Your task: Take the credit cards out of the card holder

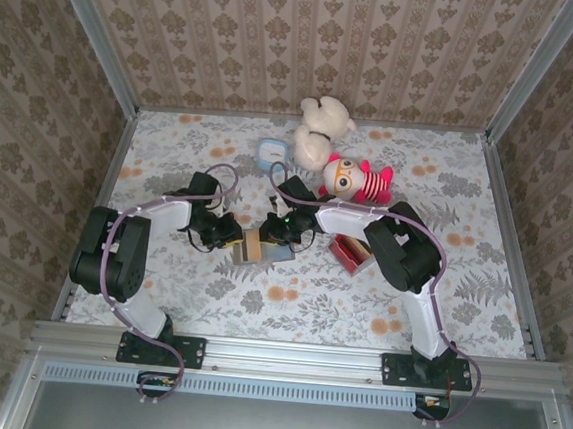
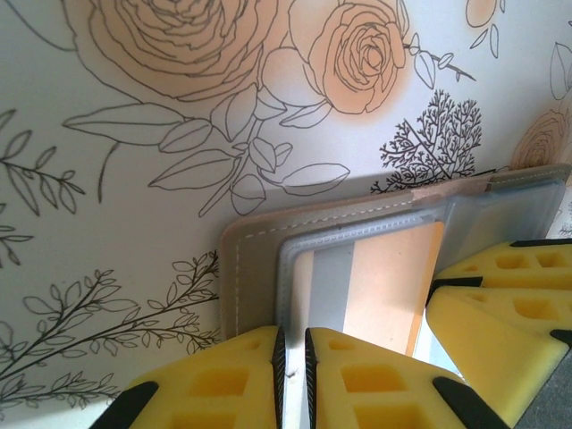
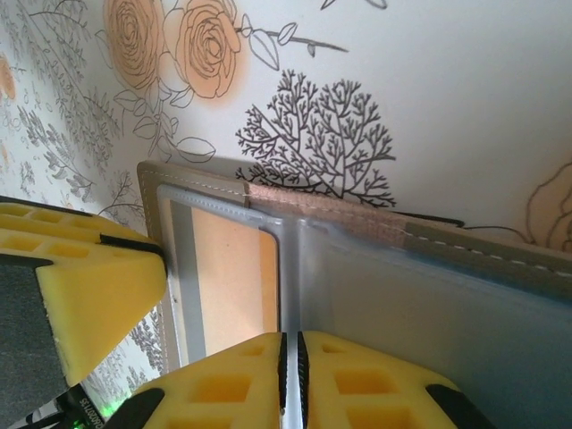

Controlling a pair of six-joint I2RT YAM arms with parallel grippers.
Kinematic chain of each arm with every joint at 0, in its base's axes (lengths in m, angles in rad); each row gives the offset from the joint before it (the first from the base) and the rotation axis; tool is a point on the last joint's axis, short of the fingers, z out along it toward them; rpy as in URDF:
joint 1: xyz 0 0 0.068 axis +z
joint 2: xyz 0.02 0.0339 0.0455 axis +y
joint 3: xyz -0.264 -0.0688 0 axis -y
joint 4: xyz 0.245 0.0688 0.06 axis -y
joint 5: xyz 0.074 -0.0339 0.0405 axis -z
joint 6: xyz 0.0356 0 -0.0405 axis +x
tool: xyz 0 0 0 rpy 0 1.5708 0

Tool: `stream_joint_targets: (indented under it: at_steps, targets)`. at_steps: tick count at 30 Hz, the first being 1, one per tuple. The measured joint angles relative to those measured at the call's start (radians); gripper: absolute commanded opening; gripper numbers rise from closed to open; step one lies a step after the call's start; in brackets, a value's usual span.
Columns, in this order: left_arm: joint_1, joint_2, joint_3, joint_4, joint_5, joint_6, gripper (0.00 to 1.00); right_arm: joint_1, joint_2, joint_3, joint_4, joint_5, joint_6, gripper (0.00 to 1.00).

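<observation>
The card holder (image 1: 253, 250) lies open on the flowered table between my two grippers, its beige outer panel (image 2: 250, 268) flat on the cloth. A clear grey sleeve inside it holds a tan-orange credit card (image 2: 389, 277) with a grey stripe, the same card (image 3: 232, 277) showing in the right wrist view. My left gripper (image 2: 292, 357) is slightly open at the sleeve's left edge, to the left of the holder (image 1: 232, 236). My right gripper (image 3: 291, 366) is slightly open at the sleeve's middle fold, and from above it sits over the holder's right side (image 1: 277, 232). Their yellow fingers nearly touch.
A red tray (image 1: 352, 250) sits just right of the right gripper. Behind are a red-striped plush doll (image 1: 355, 178), a white teddy bear (image 1: 322, 127) and a small light blue box (image 1: 270, 153). Walls close in the table at back and sides.
</observation>
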Motion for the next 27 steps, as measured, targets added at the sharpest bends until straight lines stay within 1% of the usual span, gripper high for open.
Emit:
stream_joint_targets:
  at_steps: [16, 20, 25, 27]
  targets:
    - [0.0, 0.013, 0.0, 0.0, -0.001, 0.001, 0.17, 0.0, 0.017, 0.0, 0.042, -0.053, 0.003, 0.16]
    - [0.0, 0.013, 0.0, -0.001, -0.001, 0.003, 0.16, -0.001, 0.019, 0.003, 0.042, -0.055, 0.008, 0.1]
    - [0.002, 0.013, 0.002, -0.009, -0.007, 0.017, 0.16, -0.003, 0.019, 0.003, 0.04, -0.055, 0.012, 0.0]
    - [0.002, 0.013, 0.004, -0.014, -0.008, 0.023, 0.16, -0.006, 0.018, 0.002, 0.04, -0.054, 0.011, 0.0]
